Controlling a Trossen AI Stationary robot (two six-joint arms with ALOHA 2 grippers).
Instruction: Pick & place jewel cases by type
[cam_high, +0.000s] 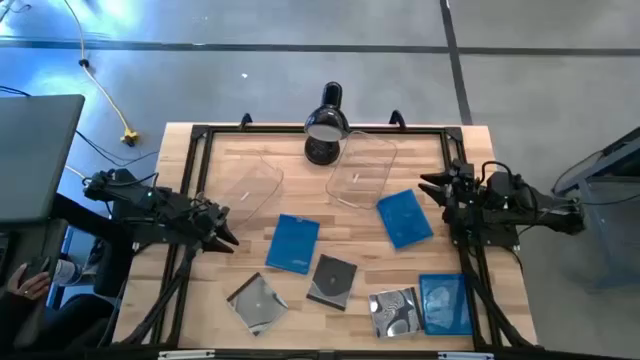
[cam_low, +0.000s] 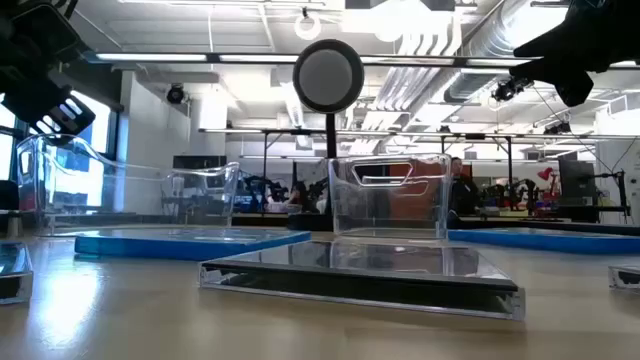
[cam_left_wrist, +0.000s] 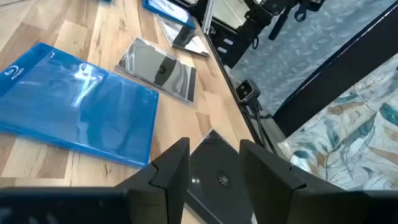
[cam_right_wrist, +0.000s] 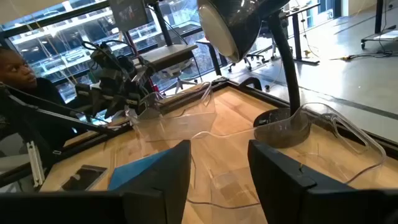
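**A:** Nothing had been sorted at that point. All six jewel cases lay flat on the counter (cam_high: 220, 300), and the two clear tubs, one on the left (cam_high: 250, 185) and one on the right (cam_high: 362, 168), sat empty at the far side by the lamp (cam_high: 326, 125).

**B:** Where were the blues?

**A:** One blue case (cam_high: 295, 243) mid-counter, a second blue case (cam_high: 405, 217) angled just in front of the right tub, and the third blue case (cam_high: 446, 303) at the near right, touching a clear case (cam_high: 395, 311). The dark grey case (cam_high: 333, 281) and another clear case (cam_high: 257, 300) lay along the near edge.

**B:** And the arms?

**A:** The left gripper (cam_high: 222, 230) hovered over the left side with its fingers spread and nothing between them; its wrist camera looked down past them at a case near the edge. The right gripper (cam_high: 435, 188) hung above the right rim, also spread and empty, facing the tubs.

**B:** Why two tubs?

**A:** I'd judge one was meant per type, which explains them standing side by side within both arms' reach. The mixed scatter looked like a deliberate starting layout.
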